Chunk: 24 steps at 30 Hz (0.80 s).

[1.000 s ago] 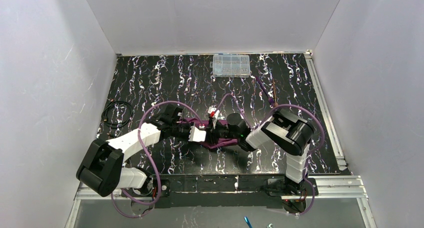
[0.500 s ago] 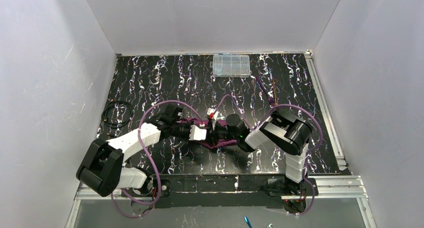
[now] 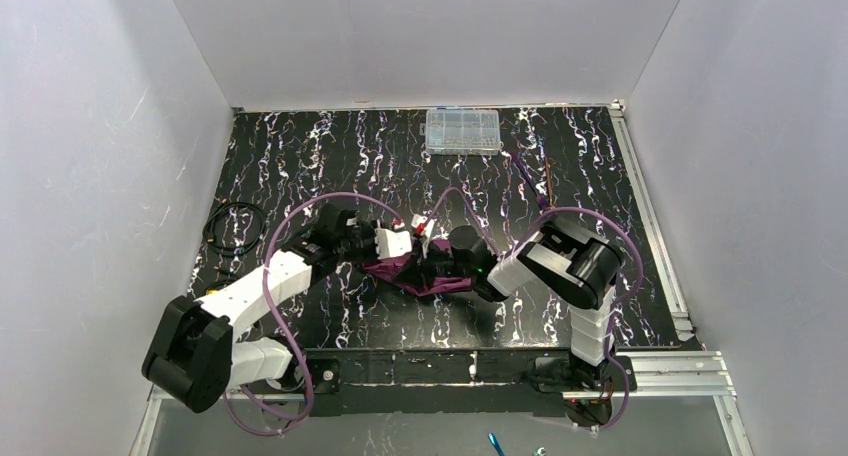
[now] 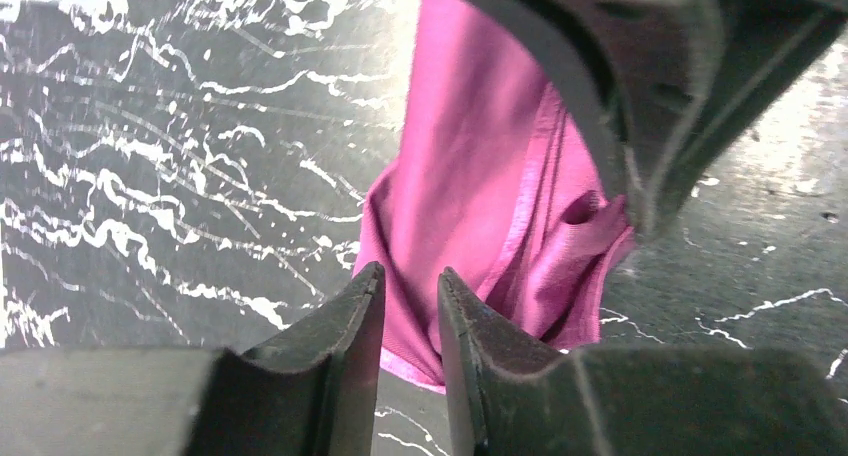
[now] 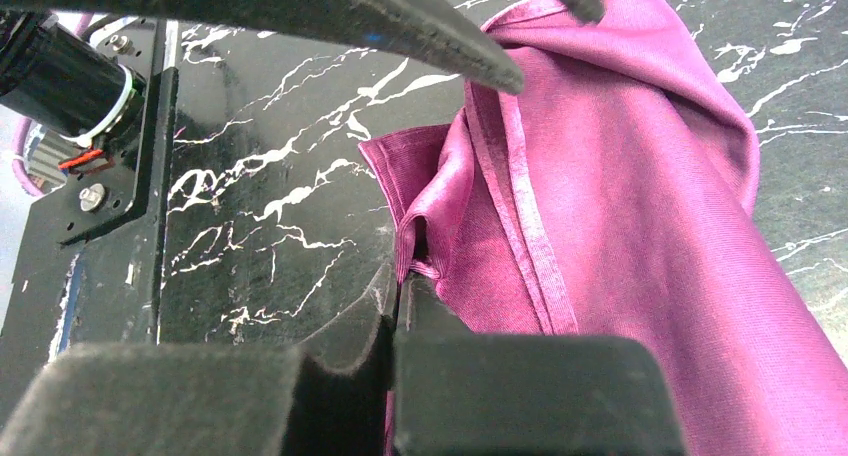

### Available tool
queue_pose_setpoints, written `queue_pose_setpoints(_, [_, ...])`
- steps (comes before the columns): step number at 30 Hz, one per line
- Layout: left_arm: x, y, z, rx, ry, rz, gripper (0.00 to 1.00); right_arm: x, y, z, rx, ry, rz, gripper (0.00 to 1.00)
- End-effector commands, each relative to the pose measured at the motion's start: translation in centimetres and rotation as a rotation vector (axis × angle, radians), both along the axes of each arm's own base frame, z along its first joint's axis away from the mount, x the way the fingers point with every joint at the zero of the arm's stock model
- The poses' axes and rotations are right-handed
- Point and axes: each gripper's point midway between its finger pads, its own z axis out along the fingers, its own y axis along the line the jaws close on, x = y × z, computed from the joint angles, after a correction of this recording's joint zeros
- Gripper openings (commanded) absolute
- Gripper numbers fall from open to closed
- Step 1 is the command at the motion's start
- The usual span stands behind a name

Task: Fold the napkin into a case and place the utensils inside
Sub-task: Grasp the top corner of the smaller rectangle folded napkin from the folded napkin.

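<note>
Left pincer (image 4: 410,296) is hanging low over the surface (image 4: 150,176). Its two fingers (image 4: 340,326) are standing a narrow gap apart, gripping nothing. The napkin (image 4: 470,176) is lying crumpled just beyond the fingertips, and its near edge is showing through the gap. Folds and a stitched hem are running along the napkin's right half. At the napkin's right edge, the right pincer (image 4: 638,211) is touching a puckered fold with its tip. The black, white-veined surface is showing on both sides of the napkin.

Black, white-veined table (image 3: 300,166); plum-magenta sheeny napkin (image 5: 620,176); box (image 3: 462,131) seemingly clear.
</note>
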Motion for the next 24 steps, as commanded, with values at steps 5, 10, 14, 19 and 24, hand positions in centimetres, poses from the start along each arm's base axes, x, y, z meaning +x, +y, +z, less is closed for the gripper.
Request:
queue_pose_setpoints(5, [2.6,2.2,-1.0,0.029,0.09,0.247,0.31,0.7,0.8,0.8,0.016,0.022,0.018,0.01])
queue_pose_setpoints(10, [2.7,1.8,-2.2,0.037,0.105,0.221,0.27,0.8,0.9,1.0,0.011,0.036,0.02,0.01])
queue_pose_setpoints(14, [2.6,1.6,-2.7,0.05,0.114,0.191,0.26,0.8,0.9,1.2,0.009,0.039,0.023,0.01])
queue_pose_setpoints(19, [2.9,1.9,-3.3,0.069,0.095,0.189,0.26,0.8,1.0,1.5,0.01,0.042,0.028,0.01])
queue_pose_setpoints(24, [2.5,1.9,-3.9,0.073,0.103,0.18,0.23,1.0,0.9,1.8,0.02,0.059,0.021,0.01])
